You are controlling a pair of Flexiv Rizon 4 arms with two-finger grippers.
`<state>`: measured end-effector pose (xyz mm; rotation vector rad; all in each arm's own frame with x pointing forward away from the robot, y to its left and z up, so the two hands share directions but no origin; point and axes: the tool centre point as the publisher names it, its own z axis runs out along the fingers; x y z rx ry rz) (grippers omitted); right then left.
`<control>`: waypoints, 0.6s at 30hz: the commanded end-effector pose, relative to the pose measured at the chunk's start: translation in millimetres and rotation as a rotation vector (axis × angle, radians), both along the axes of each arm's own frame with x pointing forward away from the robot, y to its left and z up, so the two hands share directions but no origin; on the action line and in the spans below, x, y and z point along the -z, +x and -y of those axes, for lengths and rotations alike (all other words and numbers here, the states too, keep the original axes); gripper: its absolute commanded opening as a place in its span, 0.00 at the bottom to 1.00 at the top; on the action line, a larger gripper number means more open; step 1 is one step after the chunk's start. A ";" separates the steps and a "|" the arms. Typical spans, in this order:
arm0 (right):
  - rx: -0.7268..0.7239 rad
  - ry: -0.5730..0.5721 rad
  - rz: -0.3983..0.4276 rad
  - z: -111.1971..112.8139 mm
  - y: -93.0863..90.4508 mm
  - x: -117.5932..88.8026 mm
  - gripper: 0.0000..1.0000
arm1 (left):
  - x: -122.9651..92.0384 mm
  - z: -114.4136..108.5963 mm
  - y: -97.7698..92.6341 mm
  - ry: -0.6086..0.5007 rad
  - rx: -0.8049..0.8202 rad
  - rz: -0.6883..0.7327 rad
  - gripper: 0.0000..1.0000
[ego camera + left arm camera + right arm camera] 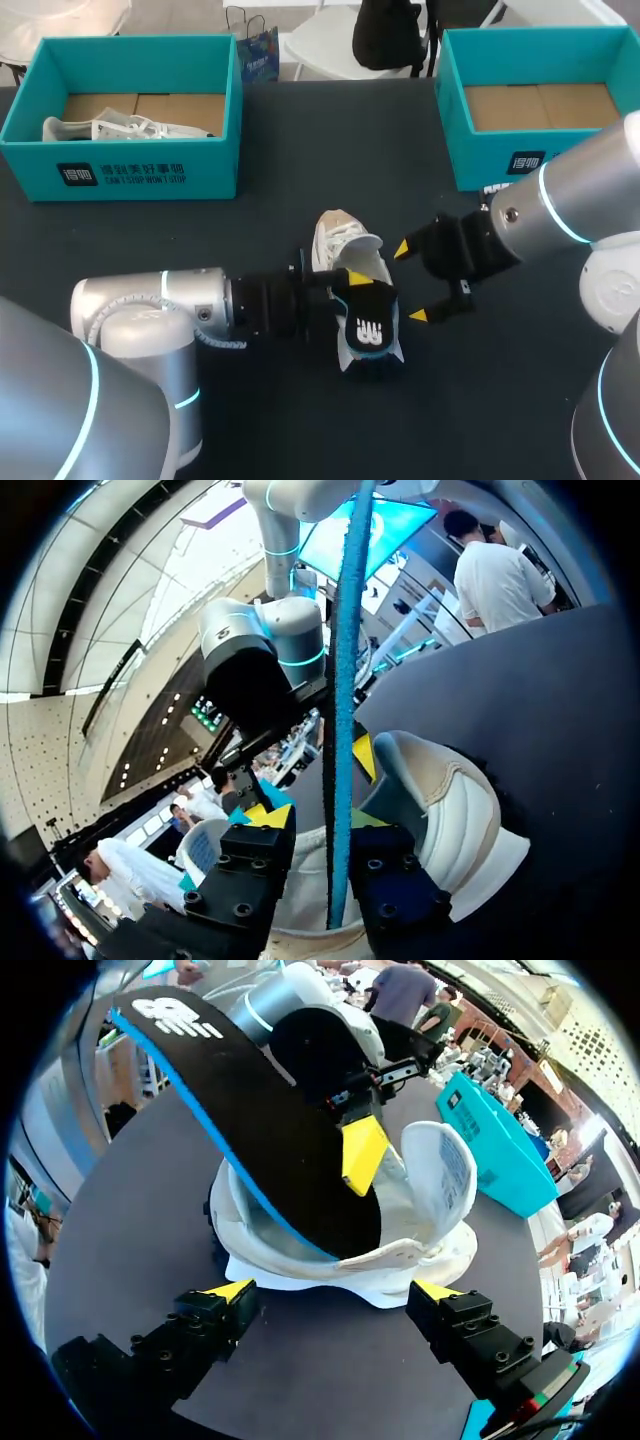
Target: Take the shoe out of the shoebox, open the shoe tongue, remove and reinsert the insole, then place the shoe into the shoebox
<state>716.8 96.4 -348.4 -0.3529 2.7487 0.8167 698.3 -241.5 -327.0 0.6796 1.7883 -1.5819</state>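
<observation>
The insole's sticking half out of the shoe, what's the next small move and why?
Probably close the left gripper on the insole again and ease it further into the shoe: the gripper is slightly open around the insole, whose front sits inside.

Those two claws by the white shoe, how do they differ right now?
The left gripper is slightly open around the black insole, which has one end in the shoe and the other raised; the right gripper is open and holds nothing. The left gripper is right at the shoe, while the right gripper hangs beside it, apart from it. Both have two yellow-tipped fingers and face the shoe.
</observation>
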 end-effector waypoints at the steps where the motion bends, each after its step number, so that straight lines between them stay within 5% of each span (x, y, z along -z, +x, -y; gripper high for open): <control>1: 0.002 -0.001 0.002 -1.1 -0.8 0.6 1.00 | -7.8 -1.8 0.3 0.001 0.004 0.002 0.41; 15: 0.002 -0.001 0.002 -1.1 -0.8 0.6 1.00 | -26.5 -0.1 -26.5 -0.032 0.043 0.012 0.34; 17: 0.002 -0.001 0.002 -1.1 -0.8 0.6 1.00 | -27.3 -0.2 -28.9 -0.031 0.043 0.013 0.30; 18: 0.002 -0.001 0.002 -1.1 -0.8 0.6 1.00 | -28.9 -0.1 -33.4 -0.029 0.046 0.019 0.19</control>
